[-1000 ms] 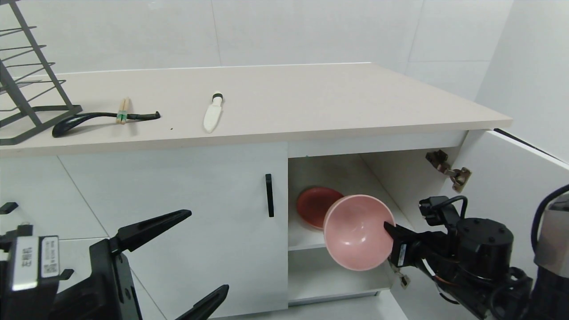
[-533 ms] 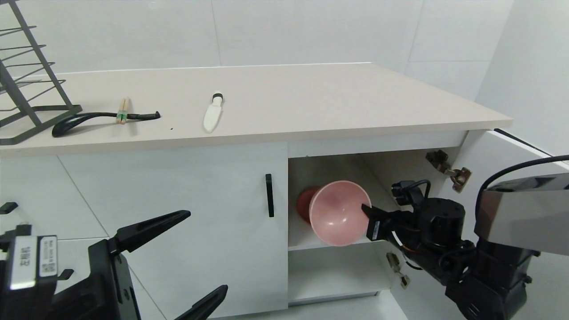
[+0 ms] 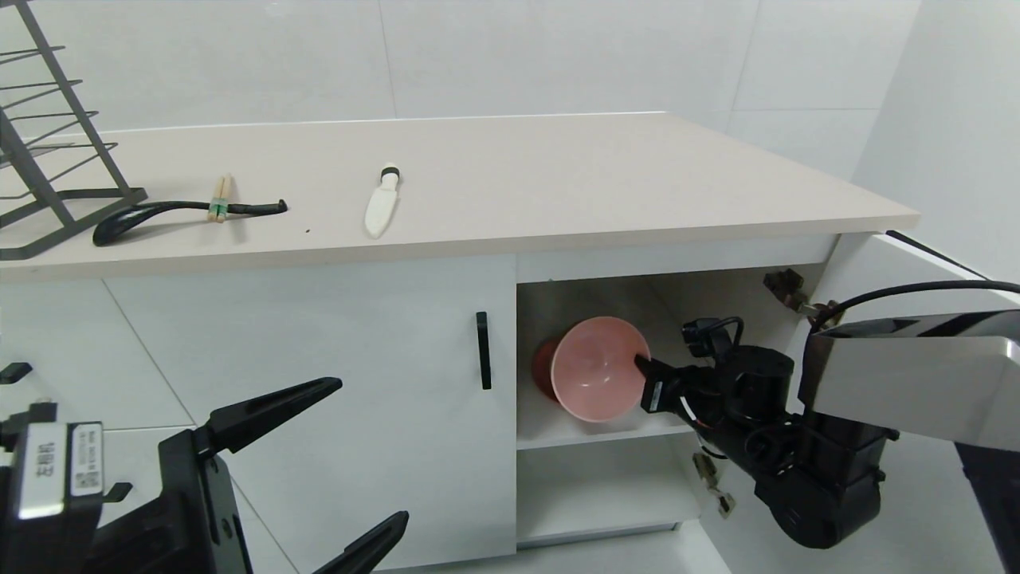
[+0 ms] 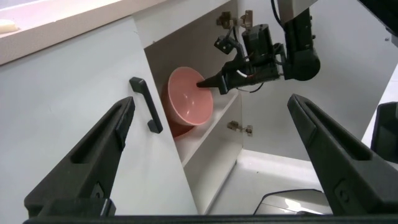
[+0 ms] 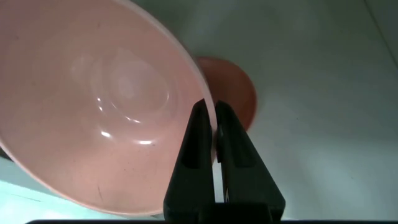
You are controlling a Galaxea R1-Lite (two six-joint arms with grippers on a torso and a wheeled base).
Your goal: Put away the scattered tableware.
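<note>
Two dishes share the upper shelf (image 3: 550, 432) of the open cupboard. A red dish (image 3: 544, 368) lies at the back, and the pink bowl (image 3: 594, 368) is held tilted on edge in front of it, mouth facing outward. The right fingers (image 5: 199, 143) are pinched tight on the bowl's rim, one inside and one outside. Whether the lower rim touches the shelf I cannot tell. To do this well, I judge the bowl should be turned level and lowered until its foot rests on the red dish or the shelf before the pinch lets go. Freed at this tilt, it would likely roll out. The left fingers (image 3: 271, 402) are spread wide with nothing in them, low before the closed door (image 3: 319, 359). Up on the pale table (image 3: 598, 175) lie a black spoon (image 3: 143, 214), chopsticks (image 3: 219, 199) across its handle and a white knife (image 3: 382, 203), near a wire rack (image 3: 48, 159) at the left end, with white tiled walls behind
</note>
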